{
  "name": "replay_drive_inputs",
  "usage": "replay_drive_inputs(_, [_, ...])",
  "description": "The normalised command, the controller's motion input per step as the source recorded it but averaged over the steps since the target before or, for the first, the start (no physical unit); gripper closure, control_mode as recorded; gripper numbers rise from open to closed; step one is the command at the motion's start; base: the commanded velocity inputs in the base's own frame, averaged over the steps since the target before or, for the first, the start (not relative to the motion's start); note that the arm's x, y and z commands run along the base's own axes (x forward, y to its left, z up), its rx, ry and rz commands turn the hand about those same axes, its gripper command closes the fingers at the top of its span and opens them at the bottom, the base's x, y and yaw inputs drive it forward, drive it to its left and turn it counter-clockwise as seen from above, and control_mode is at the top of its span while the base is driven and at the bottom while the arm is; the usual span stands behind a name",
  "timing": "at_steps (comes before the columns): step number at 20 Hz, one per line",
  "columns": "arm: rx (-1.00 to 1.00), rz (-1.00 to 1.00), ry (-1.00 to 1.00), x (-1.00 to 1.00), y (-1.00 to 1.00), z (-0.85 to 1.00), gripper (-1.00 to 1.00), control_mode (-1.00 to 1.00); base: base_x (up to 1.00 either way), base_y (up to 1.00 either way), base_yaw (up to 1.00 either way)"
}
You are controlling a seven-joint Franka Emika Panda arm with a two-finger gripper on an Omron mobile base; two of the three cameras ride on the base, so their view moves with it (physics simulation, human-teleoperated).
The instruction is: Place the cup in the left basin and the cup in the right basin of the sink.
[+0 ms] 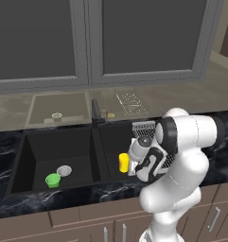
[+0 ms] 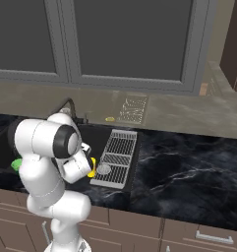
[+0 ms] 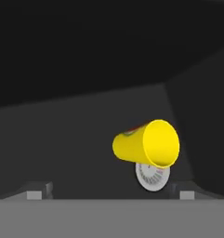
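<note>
While our pincer (image 3: 108, 194) is hanging low inside the right basin (image 1: 113, 142) of the sink (image 1: 21, 156), its tips are standing wide apart, released, gripping nothing. Just beyond them the yellow cup (image 3: 147, 143) is standing upright over the silver drain (image 3: 152, 177). The green cup (image 1: 53, 180) is sitting in the left basin (image 1: 44, 151). We're judging both placed; best to lift straight up, avoiding nudging the yellow one.
</note>
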Motion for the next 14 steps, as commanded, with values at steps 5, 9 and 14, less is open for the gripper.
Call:
replay_drive_inputs(5, [-0.01, 0.0, 0.17, 0.08, 0.02, 0.87, -1.0, -1.0, 0.0, 0.0, 0.0])
replay_drive_inputs(9, [-0.02, 0.0, 0.18, 0.04, 0.04, 0.89, -1.0, -1.0, 0.0, 0.0, 0.0])
replay_drive_inputs(14, [0.0, -0.01, 0.21, 0.0, 0.0, 0.93, -1.0, -1.0, 0.0, 0.0, 0.0])
